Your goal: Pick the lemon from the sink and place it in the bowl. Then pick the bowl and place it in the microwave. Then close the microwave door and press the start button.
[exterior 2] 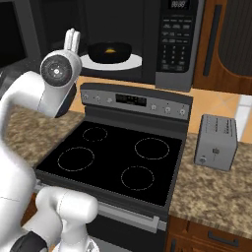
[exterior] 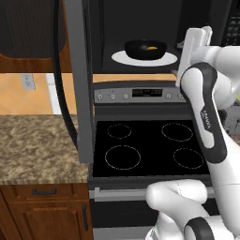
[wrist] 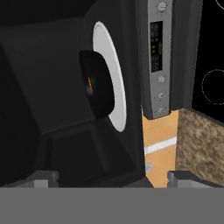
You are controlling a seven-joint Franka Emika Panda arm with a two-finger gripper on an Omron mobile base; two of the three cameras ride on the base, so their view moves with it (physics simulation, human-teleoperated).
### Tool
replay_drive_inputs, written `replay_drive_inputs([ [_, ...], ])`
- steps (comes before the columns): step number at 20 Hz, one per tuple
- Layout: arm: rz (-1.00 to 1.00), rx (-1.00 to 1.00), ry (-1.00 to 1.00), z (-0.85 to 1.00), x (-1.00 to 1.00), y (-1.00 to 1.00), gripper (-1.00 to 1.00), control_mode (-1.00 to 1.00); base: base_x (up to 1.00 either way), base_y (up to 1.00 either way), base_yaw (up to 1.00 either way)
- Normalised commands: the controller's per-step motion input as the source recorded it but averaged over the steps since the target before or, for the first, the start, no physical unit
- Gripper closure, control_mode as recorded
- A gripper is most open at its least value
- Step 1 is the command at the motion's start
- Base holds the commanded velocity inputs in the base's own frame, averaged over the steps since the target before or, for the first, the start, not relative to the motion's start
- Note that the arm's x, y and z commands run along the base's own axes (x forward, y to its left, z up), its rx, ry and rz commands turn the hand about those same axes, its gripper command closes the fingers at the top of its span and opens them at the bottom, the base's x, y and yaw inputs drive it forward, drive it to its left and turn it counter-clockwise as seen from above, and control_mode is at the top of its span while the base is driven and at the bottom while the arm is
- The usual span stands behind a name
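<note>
Here, the bowl (exterior: 145,49) rests on the white turntable plate (exterior: 171,59) inside the microwave (exterior 2: 179,49), with the lemon (exterior: 152,47) lying in it. The microwave door (exterior: 79,79) stands swung open. The gripper (wrist: 113,177), its 2 fingers spread wide and empty, faces the cavity above the stove (exterior 2: 113,162).

Black bowl (exterior: 145,49) holds lemon (exterior: 152,48); sits inside microwave (exterior 2: 162,44); microwave door (exterior: 79,79) open.

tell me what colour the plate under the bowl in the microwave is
White. The turntable plate under the black bowl shows best in the left base view.
</note>
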Motion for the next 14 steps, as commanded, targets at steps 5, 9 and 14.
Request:
replay_drive_inputs([
  [5, 0.08, 0.08, -0.09, 0.04, -0.98, 0.13, -1.00, -1.00, 0.00, 0.00, 0.00],
  [9, 0.06, 0.03, -0.26, 0.02, -0.97, 0.04, -1.00, -1.00, 0.00, 0.00, 0.00],
  [14, 0.02, 0.00, -0.20, 0.04, -1.00, 0.29, -1.00, -1.00, 0.00, 0.00, 0.00],
])
